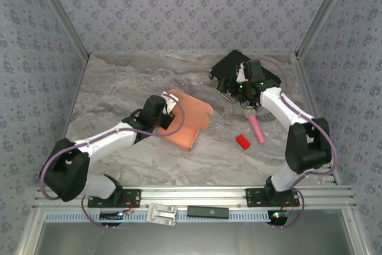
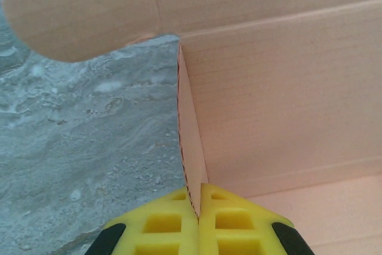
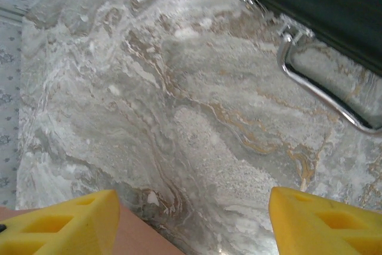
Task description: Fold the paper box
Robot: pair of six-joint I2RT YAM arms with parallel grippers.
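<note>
Because the box (image 1: 190,120) is thin card that would spring flat if let go, I hold it by one raised wall, so that the crease at that wall's foot does not open again. It lies left of the middle of the worktop (image 1: 131,82), with a rounded flap reaching toward the back right and a squarer panel toward my bases. I judge it far from a closed box, since most of its panels are spread out.

My left pincer (image 2: 199,204) is clenched on it. In the left wrist view the two yellow pads (image 2: 161,225) meet with only the edge of an upright card wall between them. The wall runs straight away from the tips, with the broad panel to its right and bare marble to its left. From above, that pincer sits at the left edge of the sheet.

My right pincer (image 3: 191,225) stands well apart from the box, at the back right beside the black case (image 1: 230,67), probably out of the way until a second flap needs pushing. Its pads are spread wide with nothing between them but worktop, so it grasps nothing. The case's metal handle (image 3: 316,82) lies ahead of it, untouched. A pink stick (image 1: 256,126) and a red block (image 1: 242,141) lie near that arm, apart from the box and no part of the fold.
</note>
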